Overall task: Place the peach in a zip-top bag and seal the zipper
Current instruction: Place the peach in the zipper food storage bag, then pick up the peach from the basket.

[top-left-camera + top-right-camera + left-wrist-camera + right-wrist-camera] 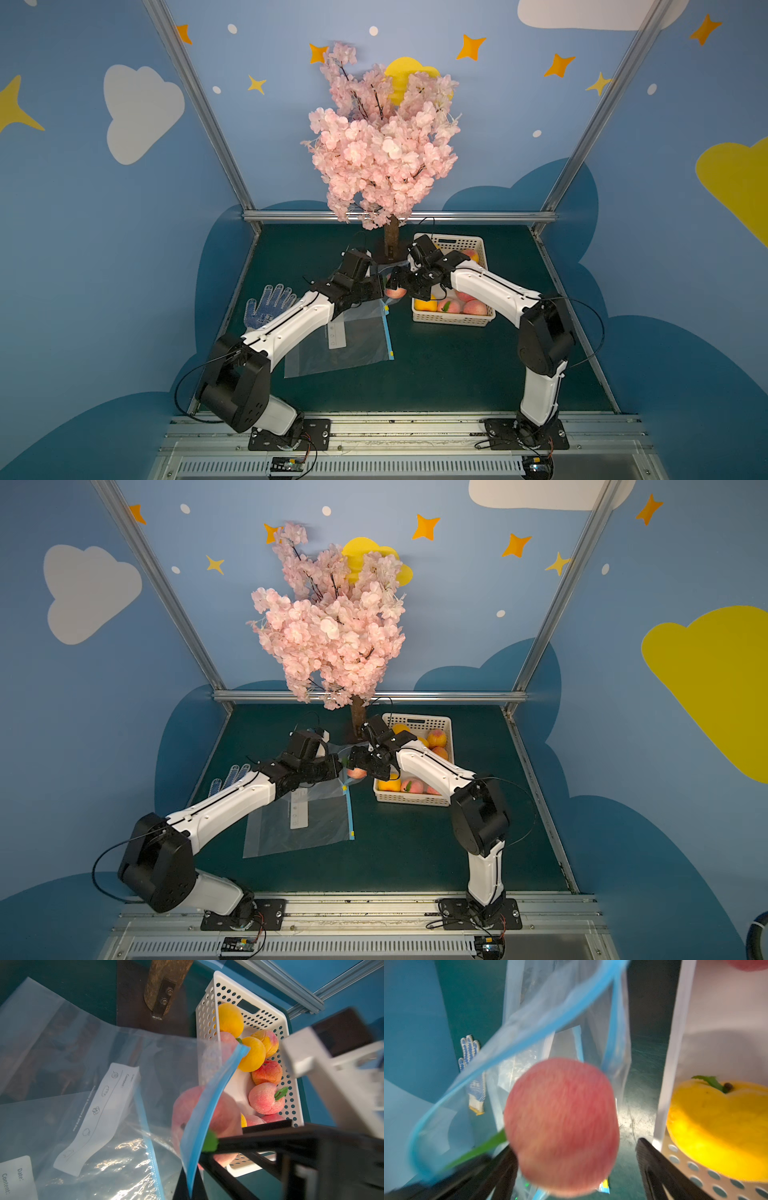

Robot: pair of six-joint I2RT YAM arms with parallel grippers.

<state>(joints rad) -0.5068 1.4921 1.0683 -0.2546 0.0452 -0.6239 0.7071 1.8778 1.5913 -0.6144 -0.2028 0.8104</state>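
We stood at a dark green table (457,374), seen from above in both top views. Farthest left, a white glove (270,305) with blue dots lay flat on the table, well apart from the fruit.

Beside it, our left arm reached across a clear zip-top bag (353,340) that lay on the table with a white label facing up. Our left gripper (377,291) was clamped shut on the bag's blue zipper strip (207,1105). It held that part of the rim up off the table, so the mouth gaped toward the right.

Behind the bag, in the middle of the table, stood a pink blossom tree (386,158).

The peach (562,1126), pink and blurred, sat right at the raised mouth, with the blue rim curving around behind it. In the left wrist view we saw it partly through the clear film. We could not tell whether it had fully crossed the rim.

Our right gripper (575,1148) was spread wide around the peach. One of its black fingers (654,1159) stood clear of the fruit, with a gap between them, so nothing was gripped.

Farthest right, a white perforated basket (453,318) sat just beside the bag's mouth. It held more fruit (424,305), some pink and some yellow.
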